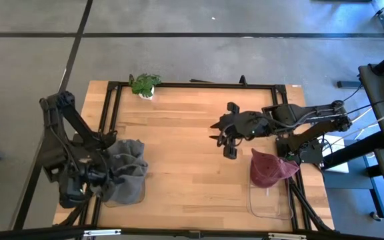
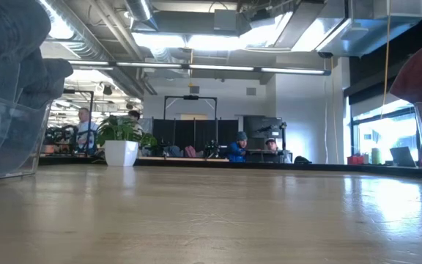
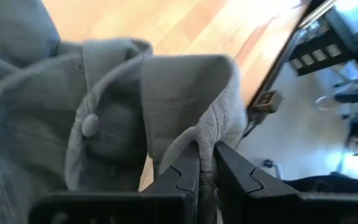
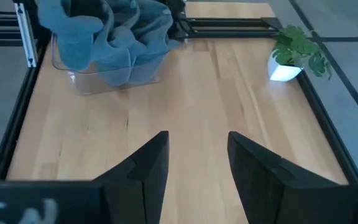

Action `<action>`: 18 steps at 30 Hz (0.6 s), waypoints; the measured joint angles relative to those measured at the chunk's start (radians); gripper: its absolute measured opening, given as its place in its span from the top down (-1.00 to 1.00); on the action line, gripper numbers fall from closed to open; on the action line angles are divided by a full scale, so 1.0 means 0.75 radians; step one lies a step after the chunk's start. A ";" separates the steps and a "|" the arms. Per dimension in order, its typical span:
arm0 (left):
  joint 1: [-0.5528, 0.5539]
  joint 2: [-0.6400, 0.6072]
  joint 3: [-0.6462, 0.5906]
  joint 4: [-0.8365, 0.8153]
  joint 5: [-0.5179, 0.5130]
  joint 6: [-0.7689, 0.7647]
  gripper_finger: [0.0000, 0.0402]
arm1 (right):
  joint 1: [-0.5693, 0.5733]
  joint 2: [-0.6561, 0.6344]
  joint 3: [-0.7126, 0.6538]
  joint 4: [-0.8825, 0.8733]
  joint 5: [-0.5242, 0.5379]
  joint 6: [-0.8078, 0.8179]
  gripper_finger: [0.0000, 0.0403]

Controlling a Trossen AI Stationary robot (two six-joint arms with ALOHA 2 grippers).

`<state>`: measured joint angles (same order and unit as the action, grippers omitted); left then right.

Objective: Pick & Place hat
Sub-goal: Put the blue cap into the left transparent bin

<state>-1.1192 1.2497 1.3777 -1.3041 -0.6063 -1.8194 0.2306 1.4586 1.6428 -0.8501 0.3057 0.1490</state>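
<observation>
Hats fill two clear bins: grey hats (image 1: 127,170) at the table's (image 1: 185,153) front left corner, a red hat (image 1: 270,168) at its front right. Left gripper (image 3: 205,167) pinches a grey brim. Right gripper (image 1: 227,141) hovers mid-table, fingers spread, empty.

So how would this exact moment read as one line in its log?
left claw: shut on grey hat at clear bin | right claw: open, mid-table | red hat: in other bin

One desk (image 1: 192,147) carries two clear bins (image 1: 270,202), one potted plant (image 1: 144,85), one maroon hat (image 1: 270,168) and a heap of grey hats (image 1: 127,170), number unclear. Two arms, each with one tool (image 1: 227,141).
</observation>
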 joint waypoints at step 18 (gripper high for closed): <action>0.092 0.215 -0.002 0.047 0.189 -0.002 0.87 | 0.001 0.006 0.000 0.004 0.009 -0.001 0.18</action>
<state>-1.0499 1.4113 1.3762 -1.2686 -0.4647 -1.8206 0.2310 1.4631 1.6428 -0.8470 0.3122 0.1486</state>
